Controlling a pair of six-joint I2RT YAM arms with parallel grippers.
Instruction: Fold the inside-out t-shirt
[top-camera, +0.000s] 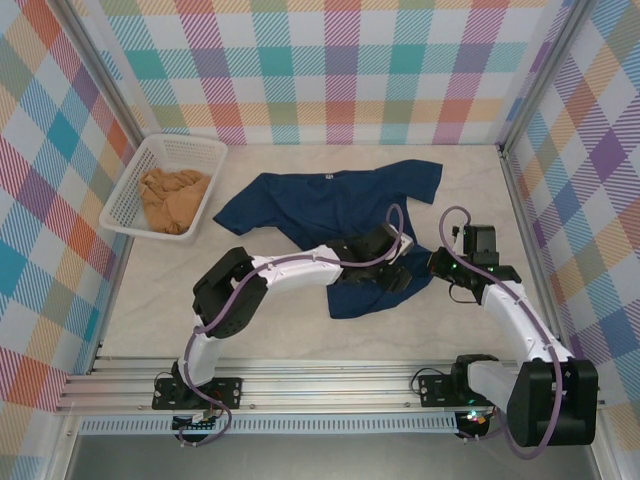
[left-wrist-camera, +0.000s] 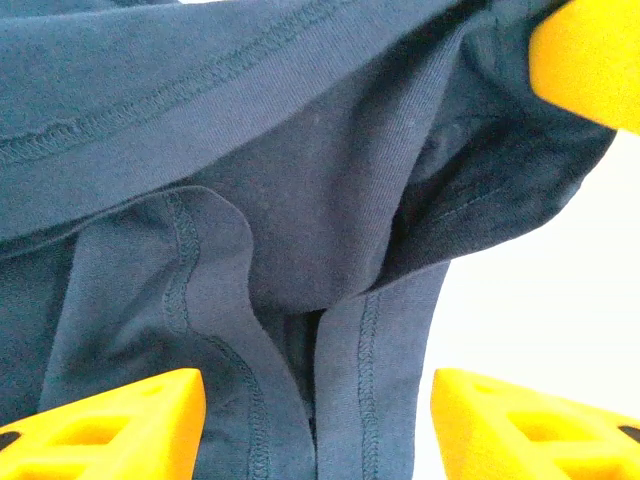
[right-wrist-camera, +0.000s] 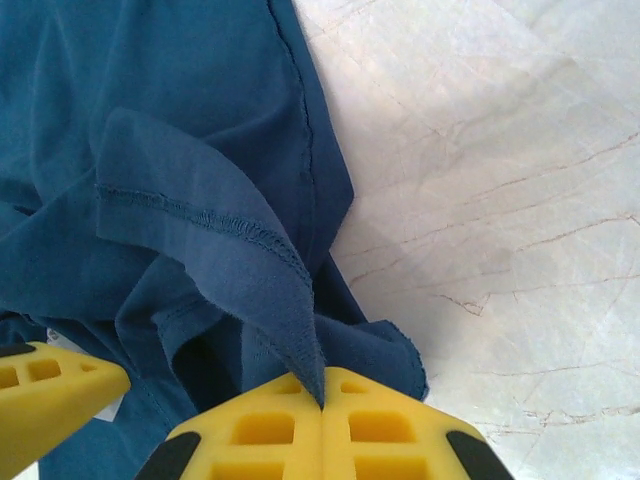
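The inside-out t-shirt (top-camera: 330, 200) is dark navy and lies spread in the middle of the table, with its near right part bunched up. My right gripper (right-wrist-camera: 322, 395) is shut on a corner of its stitched hem (right-wrist-camera: 200, 215), which rises in a peak to the yellow fingertips. In the top view the right gripper (top-camera: 437, 265) sits at the shirt's near right edge. My left gripper (top-camera: 395, 262) is just to its left over the bunched cloth. In the left wrist view the left gripper (left-wrist-camera: 318, 392) stands open, with folds of t-shirt (left-wrist-camera: 300, 200) and two seams lying between its fingers.
A white basket (top-camera: 125, 200) holding a tan-orange garment (top-camera: 175, 198) stands at the back left. Checked walls enclose the table on three sides. Bare marble tabletop (right-wrist-camera: 500, 200) lies to the right of the shirt and along the near edge.
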